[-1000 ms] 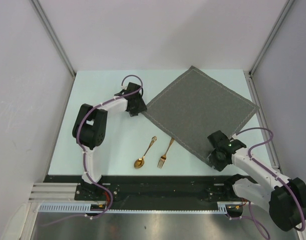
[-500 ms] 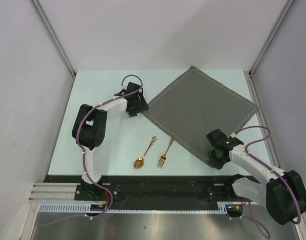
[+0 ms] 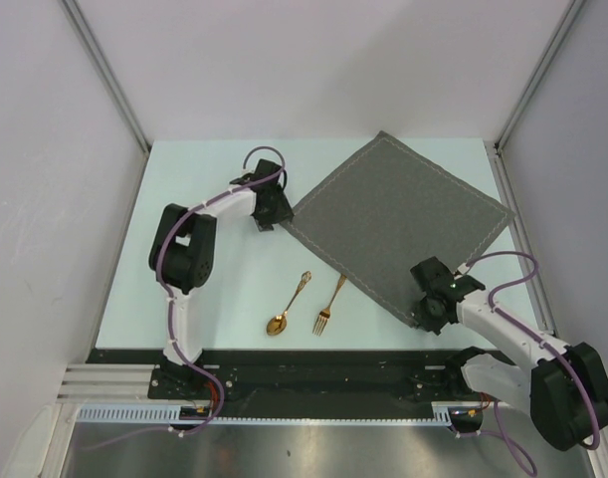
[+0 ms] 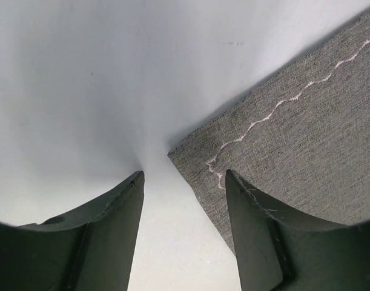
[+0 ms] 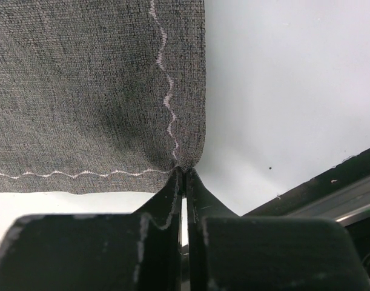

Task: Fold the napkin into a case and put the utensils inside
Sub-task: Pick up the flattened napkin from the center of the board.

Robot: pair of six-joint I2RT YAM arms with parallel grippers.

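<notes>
Lying flat on the counter point(image 3: 214, 279) toward 1 o'clock: napkin point(image 3: 398, 224). Its 5 o'clock corner apparently pinched between the right fingers point(image 5: 163, 209), pressed together; left fingers point(image 4: 106, 230) spread at its 9 o'clock corner.

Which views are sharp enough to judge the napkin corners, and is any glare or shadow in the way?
Left wrist: napkin weave and stitching sharp, the dark fingers soft-edged, a faint shadow on the table. Right wrist: stitching crisp, one dark shadow patch on the napkin just above the right gripper. Top external: even light, no glare on the napkin.
</notes>
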